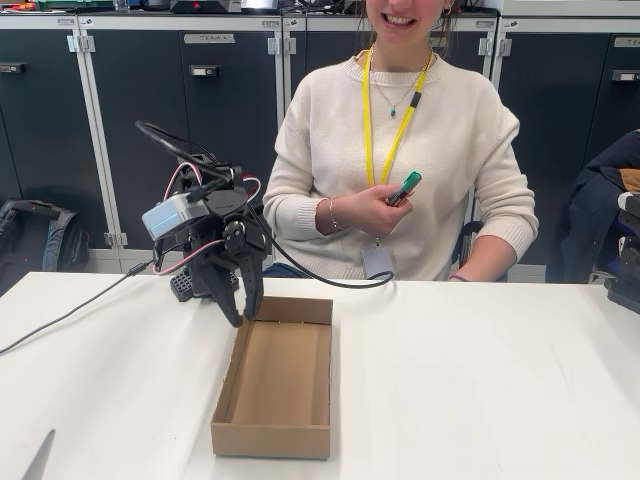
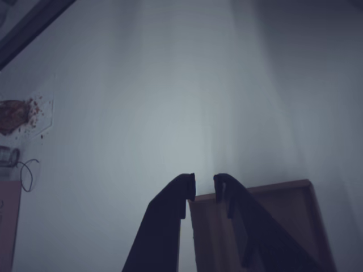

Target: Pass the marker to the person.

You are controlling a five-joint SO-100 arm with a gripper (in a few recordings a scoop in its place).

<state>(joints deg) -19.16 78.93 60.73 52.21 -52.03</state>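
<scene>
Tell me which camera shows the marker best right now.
The fixed view: the marker, teal cap up, sits in the person's hand at her chest. The wrist view gives the gripper above the box, no help with the marker.

The person [image 1: 400, 150] wears a cream sweater [image 1: 470, 140] with a yellow strap [image 1: 368, 120], and the marker [image 1: 405, 187] in the hand [image 1: 372, 208] has a green cap and a dark body. The gripper [image 1: 243, 312] is black, with red, white and black wires [image 1: 190, 170] and a pale grey block [image 1: 172, 215]. The box [image 1: 275, 385] is brown, the table [image 1: 480, 380] is white, and the cupboards [image 1: 150, 110] are dark with pale grey edges
</scene>
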